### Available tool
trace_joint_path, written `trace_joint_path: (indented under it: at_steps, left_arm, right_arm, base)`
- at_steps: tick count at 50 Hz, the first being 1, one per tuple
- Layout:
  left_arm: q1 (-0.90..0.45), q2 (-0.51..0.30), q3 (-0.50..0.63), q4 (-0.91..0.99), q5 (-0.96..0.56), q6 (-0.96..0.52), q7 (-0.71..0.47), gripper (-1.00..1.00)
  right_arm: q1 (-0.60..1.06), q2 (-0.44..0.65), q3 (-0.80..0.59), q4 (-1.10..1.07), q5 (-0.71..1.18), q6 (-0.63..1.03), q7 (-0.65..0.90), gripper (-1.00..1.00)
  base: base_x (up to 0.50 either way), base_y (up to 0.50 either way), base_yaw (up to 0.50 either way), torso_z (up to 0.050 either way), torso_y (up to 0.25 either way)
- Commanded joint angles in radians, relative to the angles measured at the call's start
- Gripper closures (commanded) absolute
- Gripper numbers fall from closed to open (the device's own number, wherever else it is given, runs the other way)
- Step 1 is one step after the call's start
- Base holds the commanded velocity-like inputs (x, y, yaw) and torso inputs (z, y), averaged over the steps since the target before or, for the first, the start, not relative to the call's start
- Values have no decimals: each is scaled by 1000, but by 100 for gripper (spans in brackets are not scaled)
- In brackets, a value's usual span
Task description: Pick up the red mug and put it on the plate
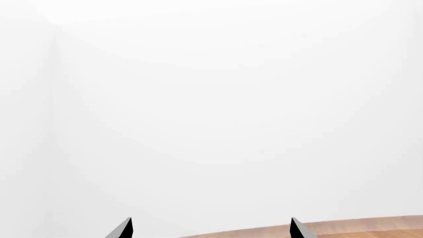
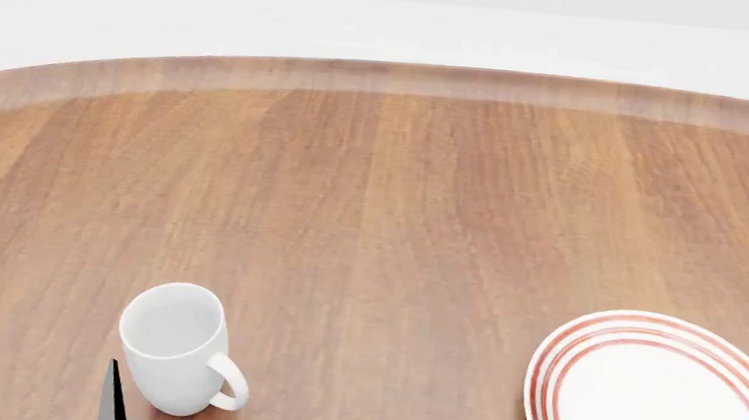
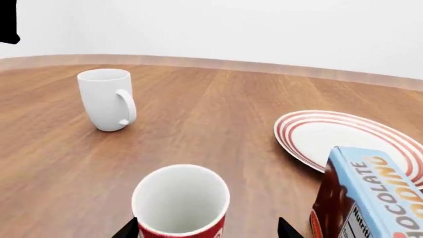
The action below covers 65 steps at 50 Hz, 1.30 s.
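The red mug (image 3: pixel 180 203) shows only in the right wrist view, upright, with a white inside and a red outside. It stands between the fingertips of my open right gripper (image 3: pixel 208 229); one tip is at its side and the other stands well off it. The plate (image 3: pixel 343 136), white with red rings, lies on the table past the mug, and also shows in the head view as the plate (image 2: pixel 661 393) at the lower right. My left gripper (image 2: pixel 32 389) is open beside a plain white mug, with nothing between its fingers (image 1: pixel 122 229).
A plain white mug (image 2: pixel 176 350) stands upright at the lower left of the round wooden table (image 2: pixel 390 191), seen again as the white mug (image 3: pixel 106 99). A chocolate box (image 3: pixel 370 198) stands close to the red mug and overlaps the plate's near edge.
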Motion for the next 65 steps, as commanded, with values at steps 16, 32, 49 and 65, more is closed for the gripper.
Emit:
trace_joint_path:
  at_steps: [16, 32, 49, 65]
  left_arm:
    - [-3, -4, 8, -2, -1, 4, -8, -100]
    - [-4, -7, 12, -2, -1, 3, -12, -100]
    - [-5, -10, 17, -1, -4, 2, -15, -100]
    - [-6, -13, 22, -2, -4, 3, -19, -100]
  right_arm:
    - [35, -28, -33, 109, 23, -38, -24, -100]
    - [64, -51, -50, 193, 39, -76, -44, -100]
    - [88, -74, -64, 277, 66, -124, -68, -100]
    - [91, -84, -69, 324, 82, -158, -78, -100]
  base:
    - [0, 0, 0, 0, 0]
    - [0, 0, 0, 0, 0]
    - [0, 0, 0, 0, 0]
    - [0, 0, 0, 0, 0]
